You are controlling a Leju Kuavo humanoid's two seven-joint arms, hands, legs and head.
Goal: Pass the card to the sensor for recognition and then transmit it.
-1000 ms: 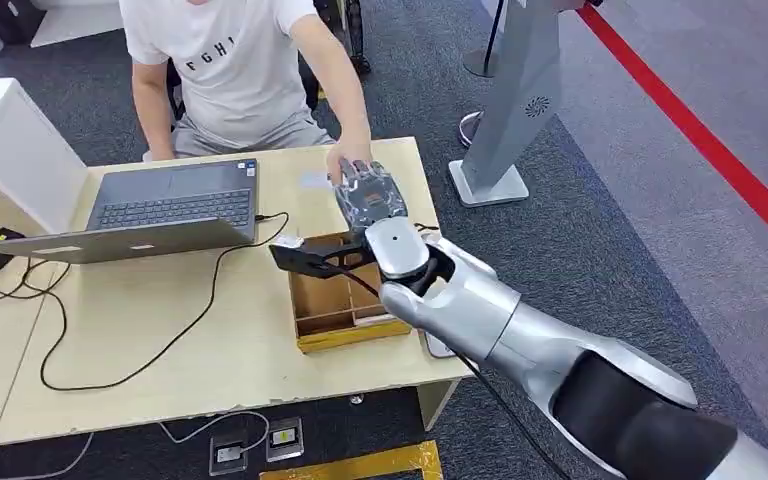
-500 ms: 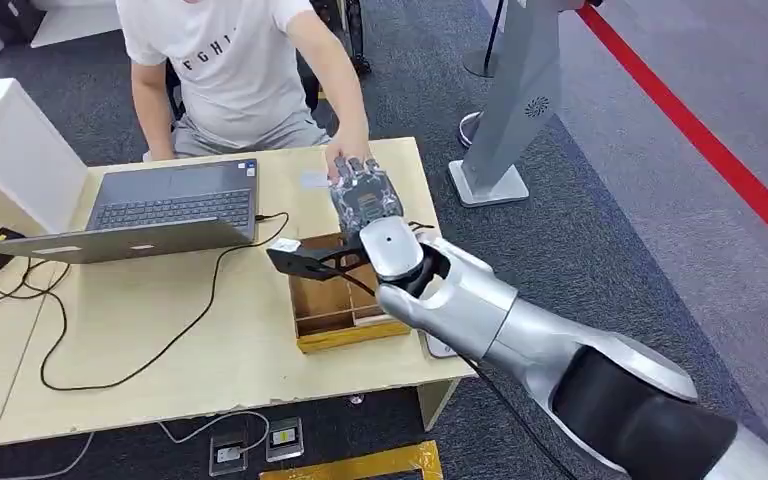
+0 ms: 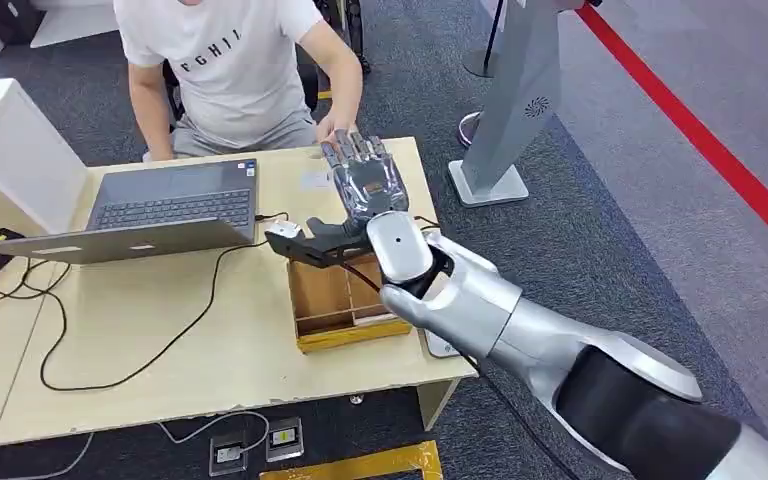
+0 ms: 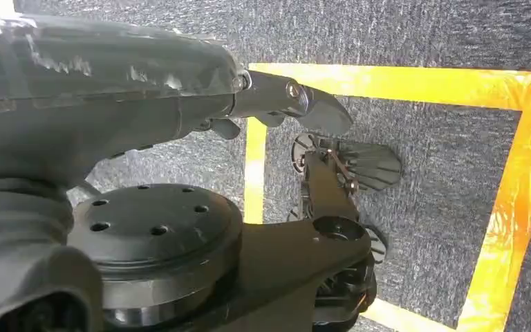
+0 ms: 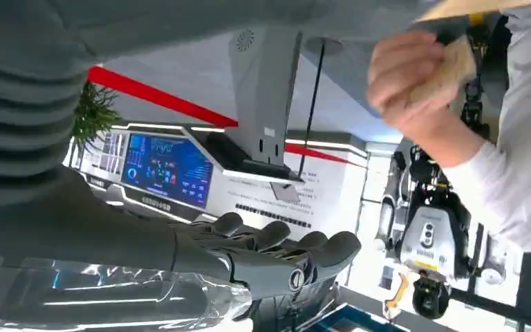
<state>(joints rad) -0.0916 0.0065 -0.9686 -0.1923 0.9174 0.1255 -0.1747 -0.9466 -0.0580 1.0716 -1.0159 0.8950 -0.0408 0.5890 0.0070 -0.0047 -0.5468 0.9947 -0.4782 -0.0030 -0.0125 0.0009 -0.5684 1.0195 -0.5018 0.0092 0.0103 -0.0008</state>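
Note:
My right hand (image 3: pixel 365 185) reaches over the far right of the desk (image 3: pixel 140 320), fingers stretched flat toward the seated person and thumb spread wide to the left. In the right wrist view its fingers (image 5: pixel 276 256) lie straight with nothing in them. The person's hand (image 3: pixel 335 130) is at the desk's far edge, just beyond my fingertips; in the right wrist view this hand (image 5: pixel 408 69) is closed around something tan, which I cannot identify as the card. A small white piece (image 3: pixel 282 232) sits by my thumb tip, near a cable's end. My left hand (image 4: pixel 283 100) hangs over the floor, holding nothing.
An open wooden box (image 3: pixel 335 305) with compartments lies under my right forearm. An open laptop (image 3: pixel 160 205) stands left of it, its black cable (image 3: pixel 160 345) looping across the desk. A grey kiosk stand (image 3: pixel 515 100) rises right of the desk. Floor sockets (image 3: pixel 255 445) sit below the front edge.
My right hand rose and pushed farther toward the person, fingers straightening. The person's hand, earlier touching my fingertips, pulled back to the desk's far edge.

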